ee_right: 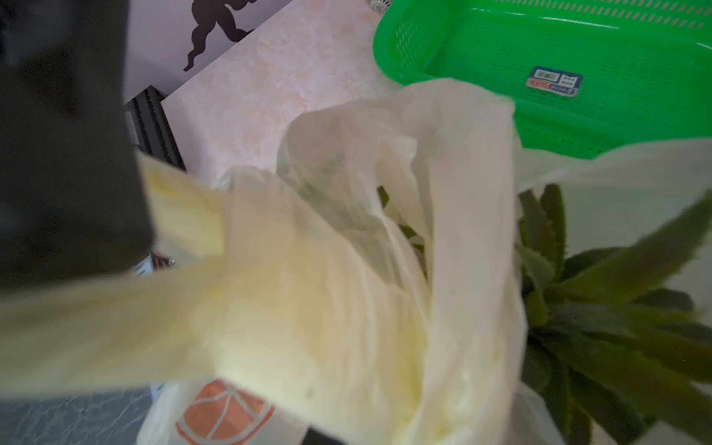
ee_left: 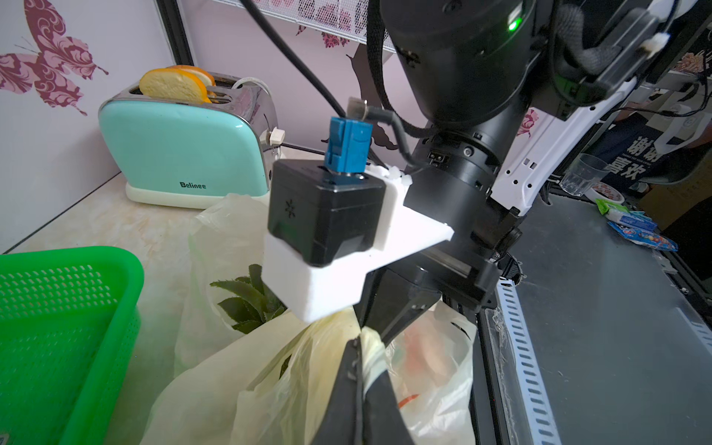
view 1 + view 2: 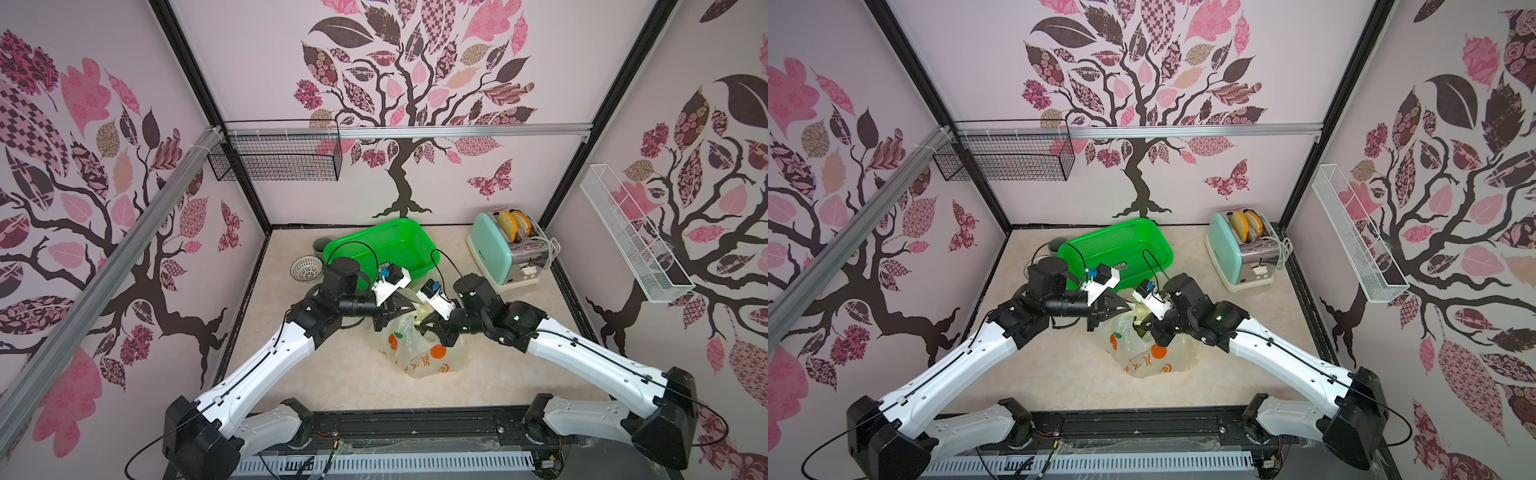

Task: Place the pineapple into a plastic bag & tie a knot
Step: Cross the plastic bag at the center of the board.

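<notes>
Pale-yellow film: one plastic bag (image 3: 419,357) sat mid-desk (image 3: 324,374), toward the front edge, in both top views. Two grippers met over its mouth, the left gripper (image 3: 409,308) and the right gripper (image 3: 428,325), each pinched tight on bag film. Behind it stood one green basket (image 3: 386,245). At the back right corner was one toaster (image 3: 509,249) holding two bread slices (image 3: 508,224).

The left wrist view showed that gripper's fingers (image 2: 343,393) clamped on one twisted handle, and one pineapple (image 2: 248,304) inside the bag, crown up.

In the right wrist view the crown (image 1: 601,308) filled the bag mouth. One handle strip ran into a dark blur, the left gripper close by, and bag film hid the right fingers.
</notes>
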Robot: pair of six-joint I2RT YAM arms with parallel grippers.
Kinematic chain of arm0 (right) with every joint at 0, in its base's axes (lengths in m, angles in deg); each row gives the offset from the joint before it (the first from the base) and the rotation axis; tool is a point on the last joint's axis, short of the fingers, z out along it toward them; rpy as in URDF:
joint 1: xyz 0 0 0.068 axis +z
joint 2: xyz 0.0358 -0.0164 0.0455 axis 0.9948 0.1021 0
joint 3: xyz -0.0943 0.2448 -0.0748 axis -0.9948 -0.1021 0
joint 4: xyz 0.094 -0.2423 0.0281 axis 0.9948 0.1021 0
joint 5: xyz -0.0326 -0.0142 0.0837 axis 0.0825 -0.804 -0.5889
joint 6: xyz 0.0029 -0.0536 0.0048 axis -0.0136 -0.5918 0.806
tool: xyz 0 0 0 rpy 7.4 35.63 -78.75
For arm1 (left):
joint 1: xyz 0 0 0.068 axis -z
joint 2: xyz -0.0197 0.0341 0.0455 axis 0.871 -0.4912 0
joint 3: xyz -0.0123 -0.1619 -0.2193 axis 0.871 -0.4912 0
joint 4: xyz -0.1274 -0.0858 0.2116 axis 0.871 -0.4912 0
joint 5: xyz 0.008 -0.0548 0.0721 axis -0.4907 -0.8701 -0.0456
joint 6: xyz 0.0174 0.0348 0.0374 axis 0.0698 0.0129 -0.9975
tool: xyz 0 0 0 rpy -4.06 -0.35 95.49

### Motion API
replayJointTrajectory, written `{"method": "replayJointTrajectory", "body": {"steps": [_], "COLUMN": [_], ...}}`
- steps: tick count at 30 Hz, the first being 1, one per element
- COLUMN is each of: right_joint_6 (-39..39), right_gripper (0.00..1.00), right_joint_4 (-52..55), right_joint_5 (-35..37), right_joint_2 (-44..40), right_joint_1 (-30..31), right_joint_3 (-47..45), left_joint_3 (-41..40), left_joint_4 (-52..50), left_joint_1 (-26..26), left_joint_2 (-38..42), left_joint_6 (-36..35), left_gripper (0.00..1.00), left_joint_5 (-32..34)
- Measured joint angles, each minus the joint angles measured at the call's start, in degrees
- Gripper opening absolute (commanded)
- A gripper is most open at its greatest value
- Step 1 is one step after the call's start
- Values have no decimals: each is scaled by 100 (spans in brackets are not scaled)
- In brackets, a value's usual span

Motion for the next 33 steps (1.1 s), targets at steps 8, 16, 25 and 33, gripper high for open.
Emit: {"method": "replayJointTrajectory", "body": {"steps": [8, 16, 25, 33], "right_joint_6": [494, 684, 793, 881], "right_gripper": [0, 0, 0, 0], "right_joint_4": [-601, -844, -977, -1073], "right_joint_5": [103, -2, -59, -138], "right_joint_2": [0, -42, -52, -52], "right_joint_1": [9, 39, 39, 39], "right_joint_3": [-144, -251, -323, -323], "left_joint_3": [15, 125, 463, 472], "left_joint_4": [-361, -608, -944, -1034], "left_joint_1": [0, 0, 0, 0], "left_joint_2": [157, 96, -551, -586], "left_joint_6": [-413, -1082, -1464, -1547], "left_gripper": [60, 93, 67, 46], "left_joint_5": [221, 481, 514, 483]}}
